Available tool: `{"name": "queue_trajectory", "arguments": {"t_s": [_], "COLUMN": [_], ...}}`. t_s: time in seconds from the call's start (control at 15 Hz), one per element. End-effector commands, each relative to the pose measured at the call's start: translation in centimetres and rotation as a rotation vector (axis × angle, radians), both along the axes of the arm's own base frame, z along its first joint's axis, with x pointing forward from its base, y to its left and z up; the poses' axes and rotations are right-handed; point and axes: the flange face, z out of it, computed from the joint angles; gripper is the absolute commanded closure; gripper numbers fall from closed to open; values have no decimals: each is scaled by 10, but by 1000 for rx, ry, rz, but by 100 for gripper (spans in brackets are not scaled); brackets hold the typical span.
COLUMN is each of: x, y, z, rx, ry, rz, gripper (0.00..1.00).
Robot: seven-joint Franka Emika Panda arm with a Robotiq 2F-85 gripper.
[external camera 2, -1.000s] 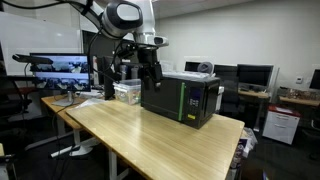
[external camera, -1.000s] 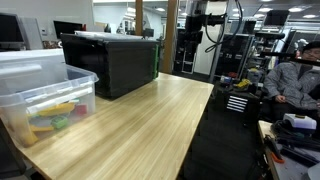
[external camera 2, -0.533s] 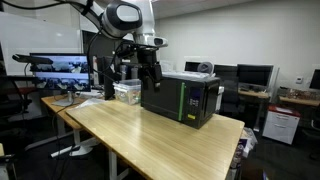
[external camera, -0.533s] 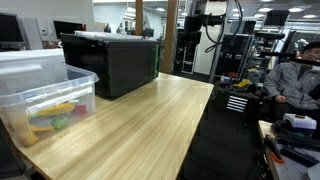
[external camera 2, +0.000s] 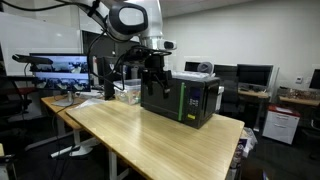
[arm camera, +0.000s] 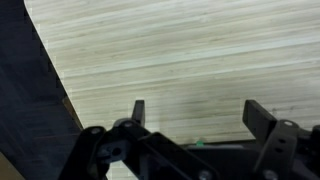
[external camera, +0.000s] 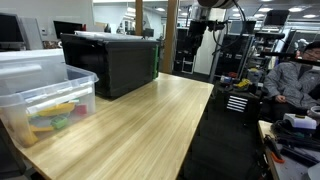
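Black boxy appliance (external camera 2: 185, 100) on pale straight-grained wooden tabletop (arm camera: 180, 60), dark squared jaws spread wide above the wood

No readable text, label or number anywhere.

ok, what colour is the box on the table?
Black. The box shows best in an exterior view.
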Motion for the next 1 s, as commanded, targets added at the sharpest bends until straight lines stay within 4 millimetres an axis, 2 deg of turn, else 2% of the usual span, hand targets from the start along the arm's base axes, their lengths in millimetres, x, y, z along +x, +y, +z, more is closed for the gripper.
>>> {"name": "queue_trajectory", "arguments": {"t_s": [0.0, 0.07, 0.4, 0.67, 0.93], "x": [7, 13, 57, 84, 100], "y": [-29, -37, -41, -34, -30], "z": [-10, -15, -15, 0, 14], "rx": [11, 14, 4, -14, -7], "ry": [-16, -20, -42, -67, -88], "rz": [37, 48, 126, 188, 218], "gripper": [0, 0, 0, 0, 0]}}
